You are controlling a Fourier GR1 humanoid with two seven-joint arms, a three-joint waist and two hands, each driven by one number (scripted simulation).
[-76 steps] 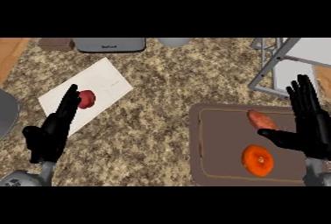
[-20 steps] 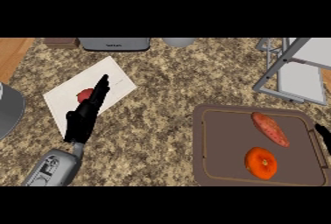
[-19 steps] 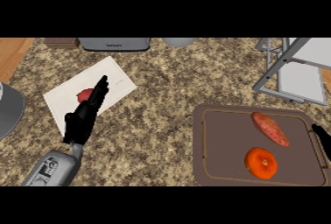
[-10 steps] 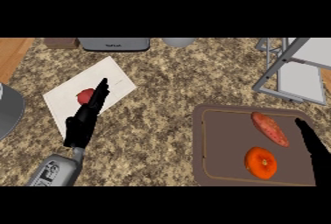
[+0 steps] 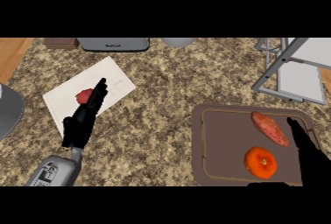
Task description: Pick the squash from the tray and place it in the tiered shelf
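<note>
A round orange squash (image 5: 261, 162) lies in the near part of the brown tray (image 5: 220, 144) at the lower right. Beside it, farther back, lies a long reddish vegetable (image 5: 269, 128). My right hand (image 5: 311, 154) rises from the lower right corner along the tray's right side, fingers straight and open, just right of the squash and not touching it. The grey tiered shelf (image 5: 292, 65) stands at the upper right, behind the tray. My left hand (image 5: 85, 119) is open at the left, fingers straight over a white cutting board (image 5: 110, 81).
A small red fruit (image 5: 82, 95) sits on the white board, partly behind my left fingers. A grey toaster (image 5: 114, 43), a grey bowl (image 5: 177, 41) and a brown block (image 5: 61, 42) line the back edge. A grey round vessel (image 5: 8, 109) is at the left edge.
My right hand has risen from the lower right edge and moved left over the tray's right side, nearer the squash. The left hand has barely shifted. The squash has not moved.
</note>
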